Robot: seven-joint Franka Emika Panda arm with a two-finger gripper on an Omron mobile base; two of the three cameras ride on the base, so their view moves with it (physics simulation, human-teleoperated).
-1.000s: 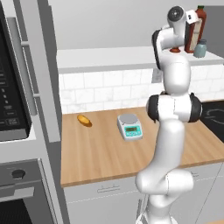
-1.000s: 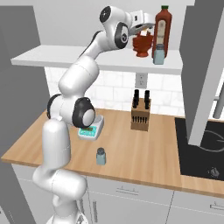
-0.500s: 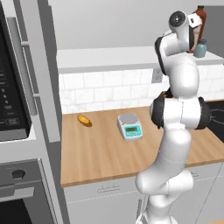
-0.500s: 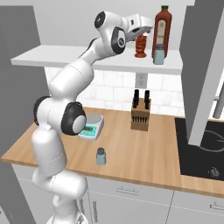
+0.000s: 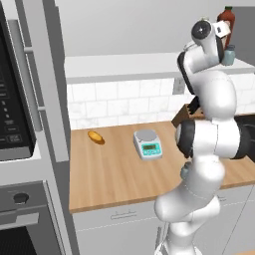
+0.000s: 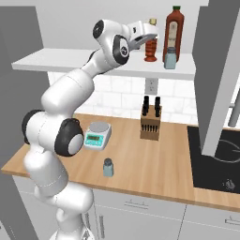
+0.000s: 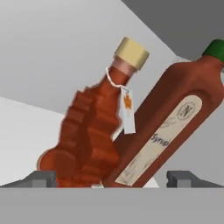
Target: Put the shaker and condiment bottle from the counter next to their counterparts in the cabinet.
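In the left base view I see my arm raised to the white shelf, with the tall red-brown bottle and a small blue-grey shaker just past the hand. A scale sits on the wooden worktop.

In the right base view the gripper reaches the small dark red bottle, which stands upright on the shelf just left of the tall bottle and the shelf shaker. The other shaker stands on the worktop near the front edge, with a knife block further back.

In the hand view the small bottle shows a ribbed, tiered body, a tan stopper and a pale tag. The fingers stand apart, either side of its base.
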